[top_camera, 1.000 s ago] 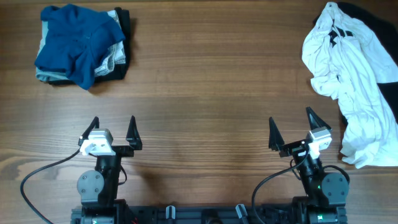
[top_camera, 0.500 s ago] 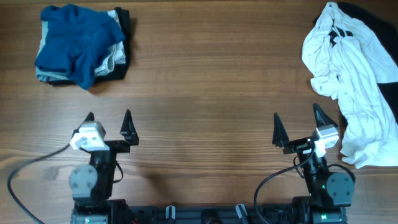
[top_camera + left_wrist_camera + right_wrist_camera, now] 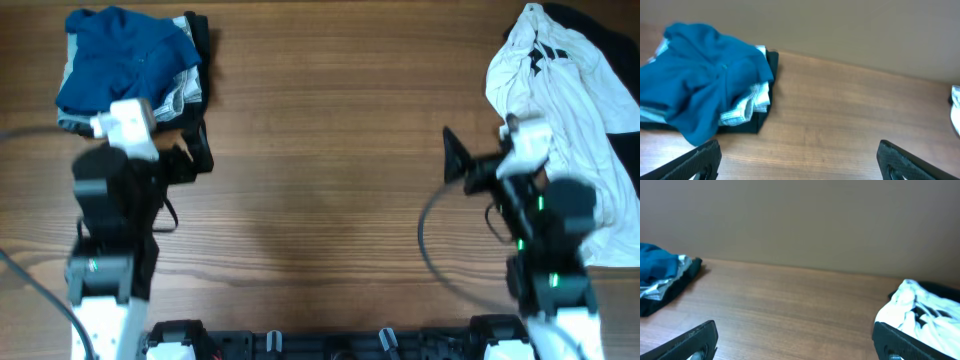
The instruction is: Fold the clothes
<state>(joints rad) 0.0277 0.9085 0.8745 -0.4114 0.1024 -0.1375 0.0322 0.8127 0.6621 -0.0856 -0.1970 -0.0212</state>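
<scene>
A crumpled white T-shirt with black lettering lies at the right edge; the right wrist view shows it at the right. A blue garment tops a pile at the far left, over a pale grey one and a black one. The left wrist view shows this pile. My left gripper is open and empty, raised just in front of the pile; its fingers frame bare table. My right gripper is open and empty beside the T-shirt's left edge.
The wooden table spans the view. A dark garment lies partly under the T-shirt at the far right corner. A plain wall stands behind the table's far edge. Cables trail from both arm bases at the front.
Both arms have lifted from the front edge and reached forward, the left toward the blue pile, the right toward the white T-shirt. The clothes have not moved.
</scene>
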